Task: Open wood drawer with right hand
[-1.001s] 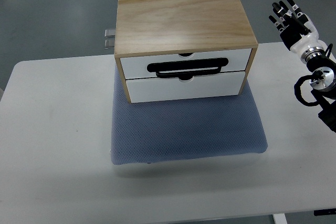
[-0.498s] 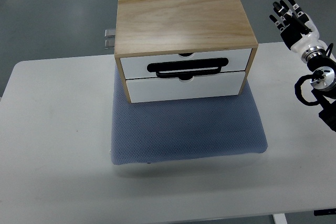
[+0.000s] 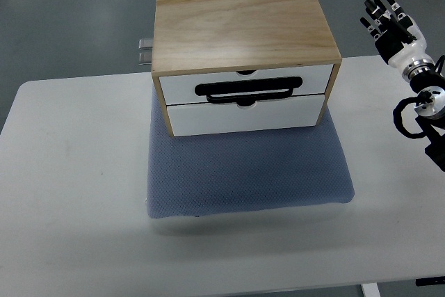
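A wooden cabinet (image 3: 243,26) with two white drawer fronts stands at the back of the table on a blue-grey mat (image 3: 247,172). Both drawers are shut. The upper drawer (image 3: 247,83) carries a black bar handle (image 3: 248,90); the lower drawer (image 3: 245,117) has a small notch at its top edge. My right hand (image 3: 389,20) hovers past the table's far right corner, well right of the cabinet, fingers spread and holding nothing. Its forearm (image 3: 424,106) runs down the right edge.
The white table (image 3: 76,193) stretches left and in front of the mat. A grey metal bracket (image 3: 144,50) sticks out behind the cabinet's left side. Grey floor lies beyond the table's back edge.
My right hand has drifted slightly to the right and a little up. The cabinet and its drawers have not moved.
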Available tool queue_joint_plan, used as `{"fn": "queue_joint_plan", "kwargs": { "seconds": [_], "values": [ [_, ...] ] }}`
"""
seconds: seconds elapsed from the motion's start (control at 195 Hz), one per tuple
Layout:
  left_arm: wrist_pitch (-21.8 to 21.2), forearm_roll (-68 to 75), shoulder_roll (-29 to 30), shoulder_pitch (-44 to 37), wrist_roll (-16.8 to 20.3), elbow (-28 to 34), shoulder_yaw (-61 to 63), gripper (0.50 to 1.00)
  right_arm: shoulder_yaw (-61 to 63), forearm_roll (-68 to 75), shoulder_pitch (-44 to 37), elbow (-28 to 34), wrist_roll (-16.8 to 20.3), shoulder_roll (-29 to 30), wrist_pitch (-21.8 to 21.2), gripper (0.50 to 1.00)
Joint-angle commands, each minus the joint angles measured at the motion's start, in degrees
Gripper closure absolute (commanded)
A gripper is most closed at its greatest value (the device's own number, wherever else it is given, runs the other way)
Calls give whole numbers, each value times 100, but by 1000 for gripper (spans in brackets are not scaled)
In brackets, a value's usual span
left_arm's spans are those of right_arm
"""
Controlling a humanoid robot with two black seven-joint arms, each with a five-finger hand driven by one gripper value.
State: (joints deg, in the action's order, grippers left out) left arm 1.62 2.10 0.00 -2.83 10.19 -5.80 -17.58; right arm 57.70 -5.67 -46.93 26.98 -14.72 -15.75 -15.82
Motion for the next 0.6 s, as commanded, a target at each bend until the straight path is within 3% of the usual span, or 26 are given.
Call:
{"fn": "queue_joint_plan", "kwargs": {
  "seconds": [0.0, 0.339, 0.544, 0.595],
  "values": [
    [-4, 1, 0, 2, 0, 0, 0, 500, -40, -5, -54, 0, 5, -25, 0, 556],
    [-4, 1, 0, 2, 0, 0, 0, 500, -734, 30, -467, 35, 13, -499, 229, 556],
    [5, 1, 0, 2, 0, 0, 0, 500, -1771, 30, -985, 123, 5, -1159, 369, 556],
    [-4, 1, 0, -6, 0, 0, 0, 500, -2552, 13, -1486, 255, 5, -1527, 316, 556]
  ]
}}
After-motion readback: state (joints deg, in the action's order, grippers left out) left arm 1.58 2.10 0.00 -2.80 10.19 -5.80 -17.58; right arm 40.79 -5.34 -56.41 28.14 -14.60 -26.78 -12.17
